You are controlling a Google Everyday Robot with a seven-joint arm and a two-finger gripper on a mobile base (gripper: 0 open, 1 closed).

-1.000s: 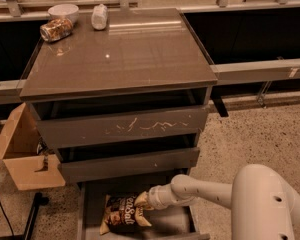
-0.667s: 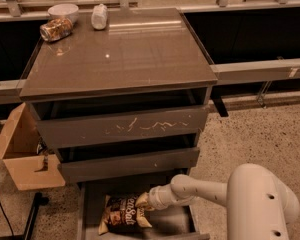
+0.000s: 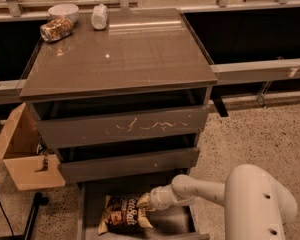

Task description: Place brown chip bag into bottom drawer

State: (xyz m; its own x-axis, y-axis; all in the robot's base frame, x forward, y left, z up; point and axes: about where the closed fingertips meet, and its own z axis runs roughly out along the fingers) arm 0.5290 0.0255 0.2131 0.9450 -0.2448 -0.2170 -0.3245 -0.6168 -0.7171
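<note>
The brown chip bag lies flat on the floor of the open bottom drawer, slightly left of the middle, white lettering up. My gripper is inside the drawer, down at the bag's right end, touching or just over its pale corner. My white arm reaches in from the lower right.
Above the drawer are a plain drawer front and a scratched drawer front. The cabinet top holds a crushed can, a white bowl and a white bundle. A cardboard box stands at the left.
The upper arm has shifted slightly left, the gripper very slightly right at the bag's right end. The bag lies in the same spot in the drawer.
</note>
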